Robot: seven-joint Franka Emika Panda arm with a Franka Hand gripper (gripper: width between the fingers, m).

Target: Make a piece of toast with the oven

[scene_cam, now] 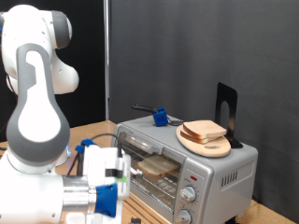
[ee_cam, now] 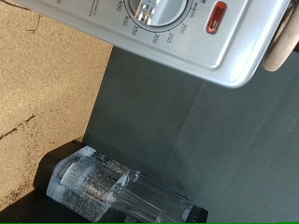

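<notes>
Seen in the exterior view: a wooden tabletop (scene_cam: 89,131) against a dark backdrop, with the oven (scene_cam: 187,163) standing toward the exterior view's right edge of the table. On the oven's flat top, a round wooden plate (scene_cam: 206,142) carrying two stacked slices of bread (scene_cam: 203,131), a blue-handled utensil (scene_cam: 159,117) near the back corner, and a black upright stand (scene_cam: 227,112) at the rear right. Inside, behind the glass door, the piece of toast (scene_cam: 156,167) lying on the wire rack. Two round knobs (scene_cam: 189,196) stacked on the front panel.

Large white arm (scene_cam: 37,112) filling the exterior view's left and blocking much of the table's near left corner. Gripper (scene_cam: 114,177) low at the exterior view's bottom, just in front of the oven's door and left of the knobs, apart from the toast, with the door between them. Fingertips visible there, just right of the hand's own housing.

In the wrist view: the silver control panel with a dial knob (ee_cam: 148,9) and red light (ee_cam: 217,16), the dark grey backdrop (ee_cam: 206,131) below, bare wood beside it. One translucent finger pad (ee_cam: 98,187) visible, nothing seen against it; cannot tell whether the gripper is spread wide or closed narrow, since the other finger is possibly out of frame.
</notes>
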